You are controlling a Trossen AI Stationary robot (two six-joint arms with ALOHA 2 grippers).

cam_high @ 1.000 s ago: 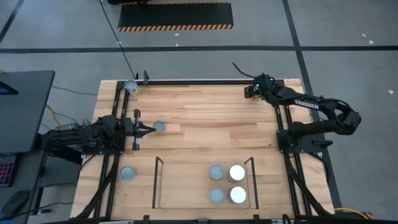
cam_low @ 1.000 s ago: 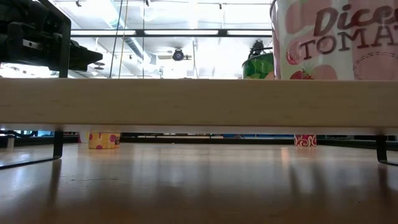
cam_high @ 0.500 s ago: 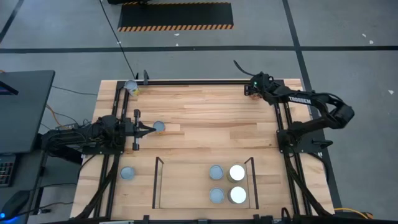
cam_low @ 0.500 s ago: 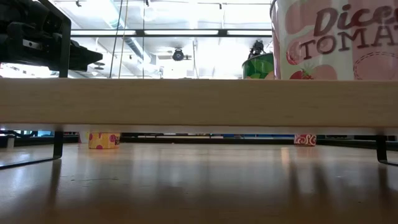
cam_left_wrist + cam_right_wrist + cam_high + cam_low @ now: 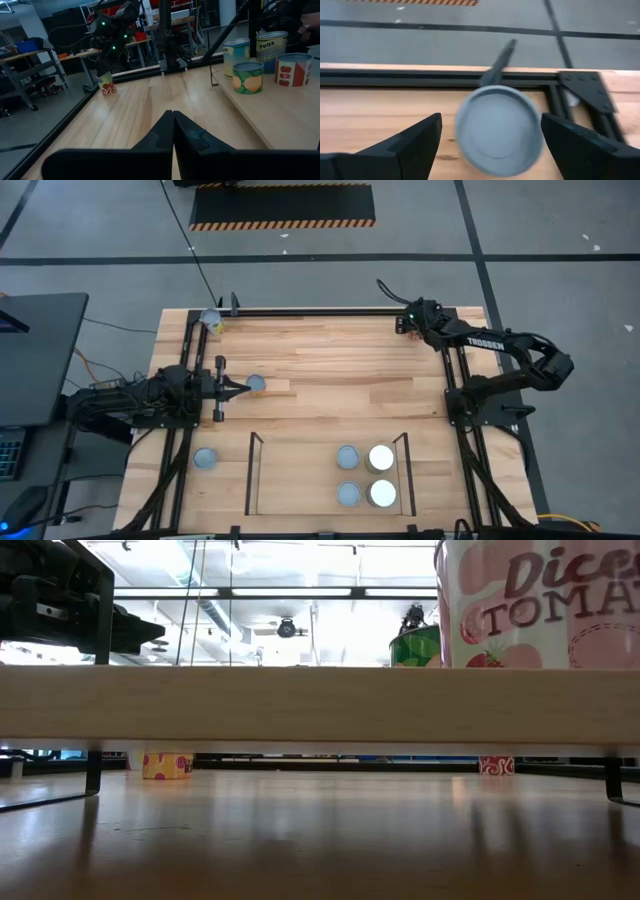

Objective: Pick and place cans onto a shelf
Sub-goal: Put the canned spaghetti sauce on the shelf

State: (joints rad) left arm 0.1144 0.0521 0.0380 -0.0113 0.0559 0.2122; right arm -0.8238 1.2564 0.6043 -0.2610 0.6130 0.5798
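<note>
My right gripper is open at the table's far right corner, above a small can with a grey top and a red label. Its fingers stand on either side of this upright can. My left gripper is shut at mid-left, its tips pointing at a grey-topped can just to their right. The shelf at the near edge holds four upright cans, two grey-topped and two white-topped. One can stands left of the shelf. Another lies at the far left corner. My left gripper's shut fingertips stand right at the side of the grey-topped can. They come at it level from the table's left. I cannot tell whether they touch it, and the left wrist view does not show the can.
Black frame rails run along the far edge and both sides of the table. The shelf's thin dark side rails stand up from the wood. Bare wood lies between the two arms. A dark desk stands off the left edge.
My right gripper has moved a little toward the table's far edge, staying open over the red-labelled can, and its arm has shifted behind it. My left arm has kept still.
</note>
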